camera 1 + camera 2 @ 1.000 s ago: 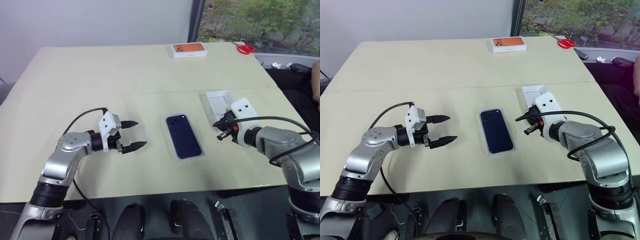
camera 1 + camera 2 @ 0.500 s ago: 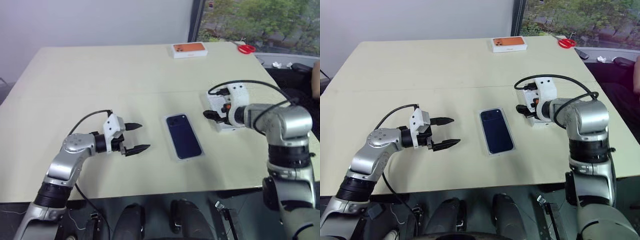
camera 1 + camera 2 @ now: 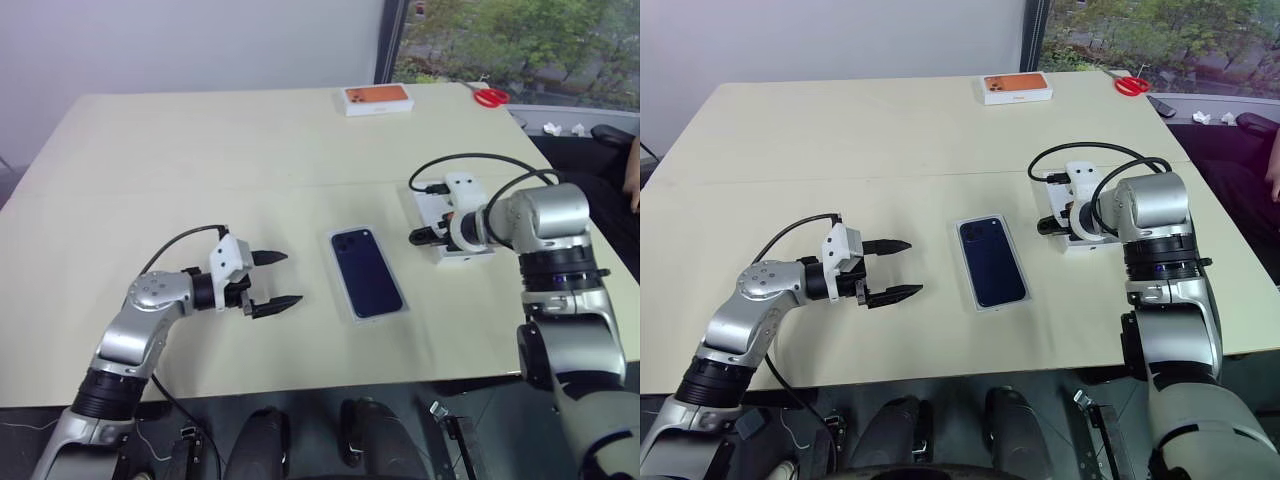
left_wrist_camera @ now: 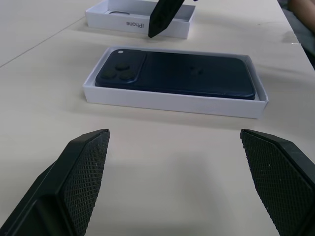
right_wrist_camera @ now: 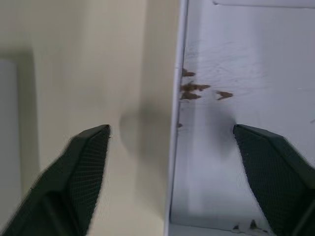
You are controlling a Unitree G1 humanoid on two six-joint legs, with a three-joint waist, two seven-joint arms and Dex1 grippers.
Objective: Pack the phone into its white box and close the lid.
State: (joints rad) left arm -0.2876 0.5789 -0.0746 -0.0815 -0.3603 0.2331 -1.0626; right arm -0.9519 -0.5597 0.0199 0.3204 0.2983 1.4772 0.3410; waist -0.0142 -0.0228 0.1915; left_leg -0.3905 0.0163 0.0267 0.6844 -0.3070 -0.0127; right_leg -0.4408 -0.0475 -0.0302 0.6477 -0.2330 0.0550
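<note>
The right gripper (image 5: 170,162) has come down from beside the phone (image 3: 367,271) to straddle the lid's (image 3: 452,222) near wall, jaws apart; the left gripper (image 3: 275,279) hangs open, empty, left of the white box (image 4: 172,101), phone already inside. The lid looks light, stiff cardboard: pinch that thin wall gently

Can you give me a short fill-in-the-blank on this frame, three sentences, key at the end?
1. The phone lies inside the white ____ with its camera cluster facing up.
2. The right gripper has one finger on each side of the ____'s side wall.
3. Both fingers of the left gripper point toward the phone and stand ____.

Missing words: box; lid; open
</note>
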